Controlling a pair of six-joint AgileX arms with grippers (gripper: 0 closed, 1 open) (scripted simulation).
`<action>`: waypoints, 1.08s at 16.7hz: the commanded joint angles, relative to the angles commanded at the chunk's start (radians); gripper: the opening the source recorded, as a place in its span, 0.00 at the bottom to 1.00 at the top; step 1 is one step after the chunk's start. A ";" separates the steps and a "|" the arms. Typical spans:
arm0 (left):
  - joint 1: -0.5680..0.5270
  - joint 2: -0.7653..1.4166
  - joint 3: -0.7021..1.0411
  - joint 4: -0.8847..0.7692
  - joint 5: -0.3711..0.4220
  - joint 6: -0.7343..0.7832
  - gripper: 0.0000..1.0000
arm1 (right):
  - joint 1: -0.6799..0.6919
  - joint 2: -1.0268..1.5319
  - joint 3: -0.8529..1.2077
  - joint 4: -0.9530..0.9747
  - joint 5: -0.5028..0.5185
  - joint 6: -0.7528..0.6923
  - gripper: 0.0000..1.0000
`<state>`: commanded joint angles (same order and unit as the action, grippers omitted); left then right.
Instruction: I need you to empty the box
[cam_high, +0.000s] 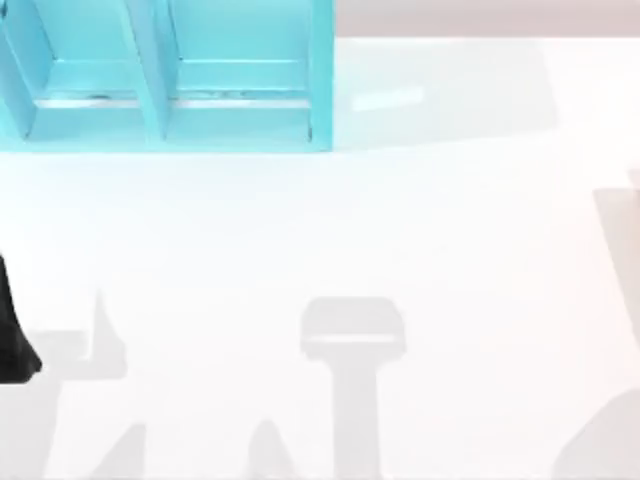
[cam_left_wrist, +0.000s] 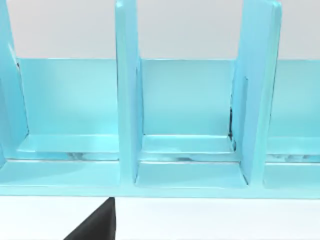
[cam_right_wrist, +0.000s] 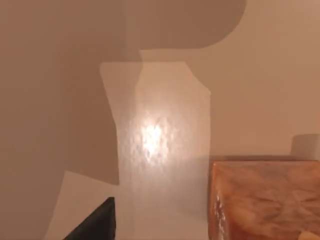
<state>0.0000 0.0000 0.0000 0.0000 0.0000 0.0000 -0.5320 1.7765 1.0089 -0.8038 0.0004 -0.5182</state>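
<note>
Teal rack at table's 11 o'clock (compartments bare); left arm at 9 o'clock; orange box under right wrist. Jaws: cannot tell.

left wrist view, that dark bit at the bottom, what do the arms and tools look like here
It is a plain matte black wedge with straight edges, no cables or markings on it. The right wrist view has the same black wedge. From above, the left arm is a black tapering shape at the table's left edge. Too little shows to describe the tools' fingers.
</note>
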 joint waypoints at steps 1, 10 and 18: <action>0.000 0.000 0.000 0.000 0.000 0.000 1.00 | 0.000 0.000 0.000 0.000 0.000 0.000 1.00; 0.000 0.000 0.000 0.000 0.000 0.000 1.00 | 0.000 0.000 0.000 0.000 0.000 0.000 0.47; 0.000 0.000 0.000 0.000 0.000 0.000 1.00 | 0.000 0.000 0.000 0.000 0.000 0.000 0.00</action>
<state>0.0000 0.0000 0.0000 0.0000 0.0000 0.0000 -0.5320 1.7765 1.0089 -0.8038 0.0004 -0.5182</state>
